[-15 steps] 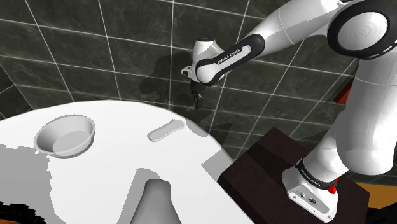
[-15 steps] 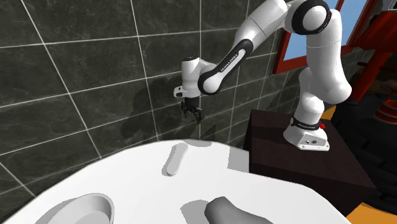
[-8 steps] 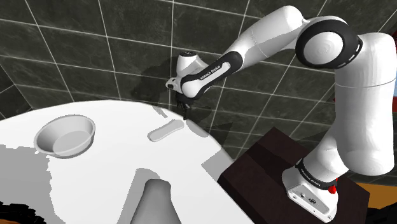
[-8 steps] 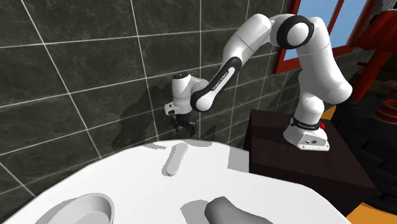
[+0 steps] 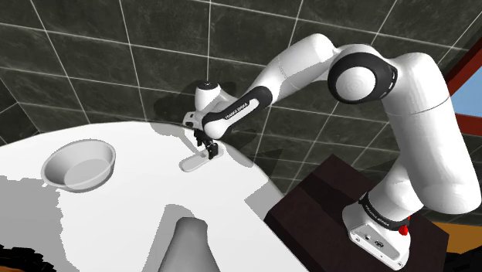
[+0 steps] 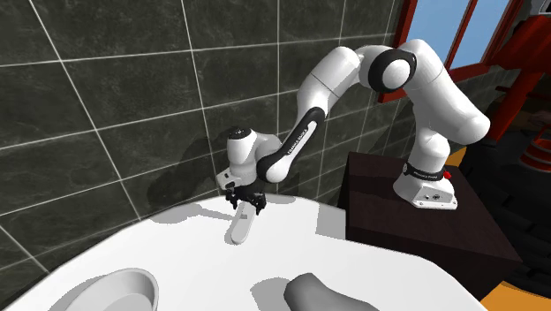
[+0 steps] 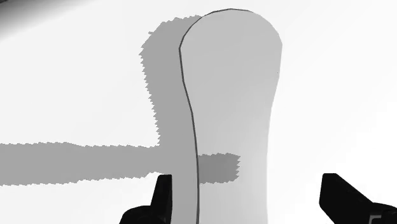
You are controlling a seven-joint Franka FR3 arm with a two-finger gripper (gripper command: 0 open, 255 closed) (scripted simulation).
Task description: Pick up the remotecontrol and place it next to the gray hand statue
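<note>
Single arm, one gripper (image 5: 206, 148). The fingers stand apart and clasp nothing. The remote control (image 5: 199, 160), a pale elongated slab, lies flat on the white round table (image 5: 139, 202), near the table edge that faces the tiled wall. In the shoulder view its long axis runs from lower left to upper right, and the gripper hangs directly over the upper-right end. The second exterior view agrees: the gripper (image 6: 250, 202) sits above the end of the remote control (image 6: 240, 228) nearest the wall. In the wrist view the remote control (image 7: 232, 108) runs straight away from the hand between the two fingers, so the jaws would close across its narrow width. It is off centre, with one finger close beside one long edge and the other well clear of the opposite edge. The fingers look near the table, but contact cannot be confirmed. Judgement: a short further descent and a closure are what remain before lifting, and the off-centre position may nudge the slab sideways on closing. The gray hand statue (image 5: 190, 243) stands well apart, at the table's near side in the shoulder view. A shallow bowl (image 5: 79, 165) sits toward that view's left, off the direct line between the two. Nothing stands between remote control and statue.
</note>
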